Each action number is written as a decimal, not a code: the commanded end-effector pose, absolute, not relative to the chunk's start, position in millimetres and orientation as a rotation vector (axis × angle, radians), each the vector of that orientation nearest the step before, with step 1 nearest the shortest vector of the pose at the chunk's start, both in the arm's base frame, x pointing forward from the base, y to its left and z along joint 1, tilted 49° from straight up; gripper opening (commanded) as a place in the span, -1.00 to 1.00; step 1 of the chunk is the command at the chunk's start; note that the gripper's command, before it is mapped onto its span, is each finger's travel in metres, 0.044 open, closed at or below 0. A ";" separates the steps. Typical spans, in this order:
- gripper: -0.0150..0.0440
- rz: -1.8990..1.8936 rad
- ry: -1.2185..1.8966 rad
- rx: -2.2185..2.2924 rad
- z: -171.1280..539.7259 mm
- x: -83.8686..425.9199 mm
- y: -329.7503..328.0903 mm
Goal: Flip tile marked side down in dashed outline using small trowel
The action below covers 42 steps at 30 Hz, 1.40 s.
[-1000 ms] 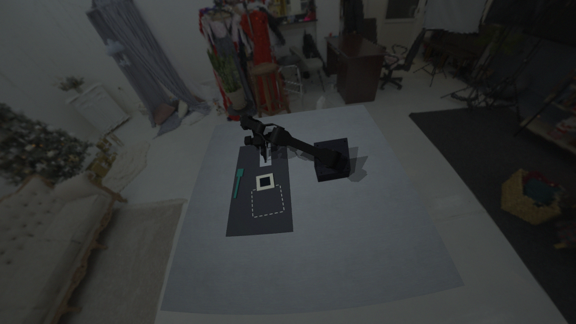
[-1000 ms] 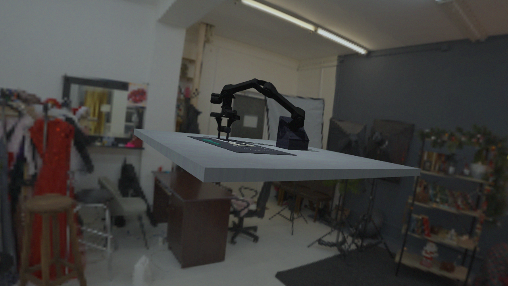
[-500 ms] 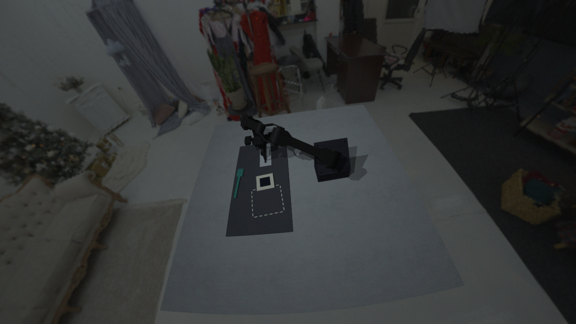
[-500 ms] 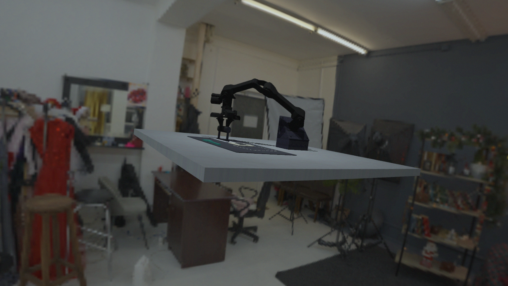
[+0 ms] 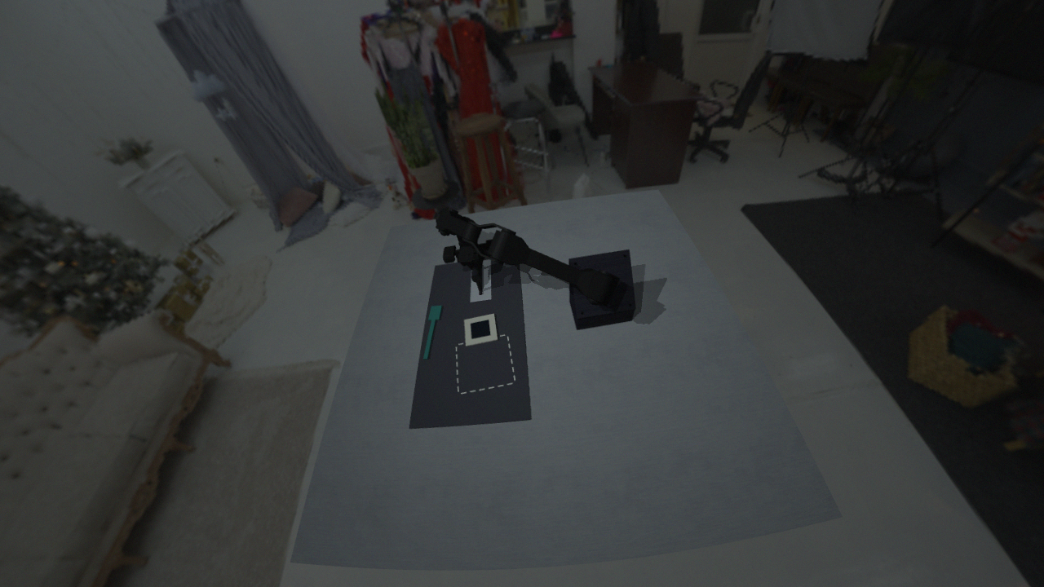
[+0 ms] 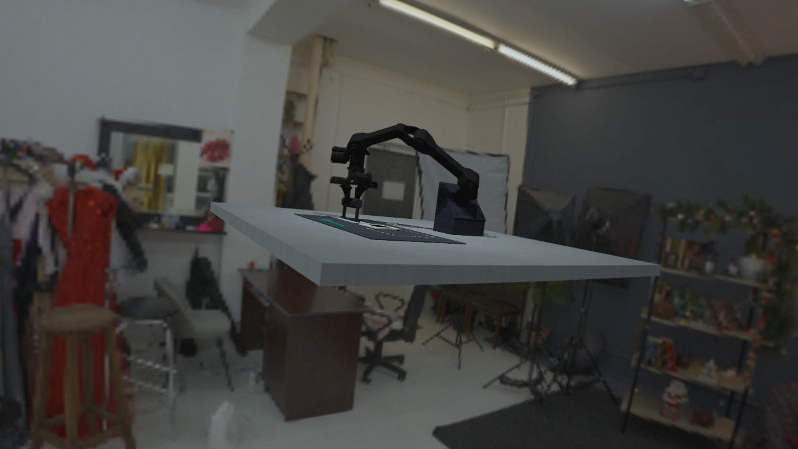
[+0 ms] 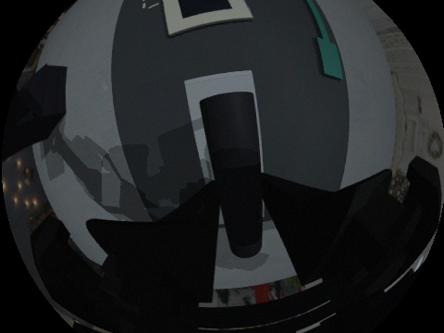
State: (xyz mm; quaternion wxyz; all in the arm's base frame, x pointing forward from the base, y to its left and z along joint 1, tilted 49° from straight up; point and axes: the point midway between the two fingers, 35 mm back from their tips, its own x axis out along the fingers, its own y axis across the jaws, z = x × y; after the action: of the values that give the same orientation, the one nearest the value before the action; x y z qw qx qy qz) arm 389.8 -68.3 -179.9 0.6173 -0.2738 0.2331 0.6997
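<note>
The small trowel has a dark round handle on posts above a pale flat blade, which lies on the mat. My gripper points down and is shut on the handle, one finger on each side. The cream tile lies flat ahead of the blade, its dark square mark facing up. The dashed outline is beyond, and the tile covers part of its near edge. The finger contact is partly hidden.
A teal flat tool lies near the mat's long edge, beside the tile. The arm's dark base stands on the table on the other side of the mat.
</note>
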 end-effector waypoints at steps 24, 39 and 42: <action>0.42 1.457 0.813 -0.344 -180.0 389.8 -67.9; 0.42 1.457 0.813 -0.344 -180.0 389.8 -67.9; 0.42 1.451 0.823 -0.335 -164.6 391.0 -84.8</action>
State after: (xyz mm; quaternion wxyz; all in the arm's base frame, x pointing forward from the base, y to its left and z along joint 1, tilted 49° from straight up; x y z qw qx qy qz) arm 388.1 -69.4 -175.8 0.6553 -0.1454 0.3623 0.6467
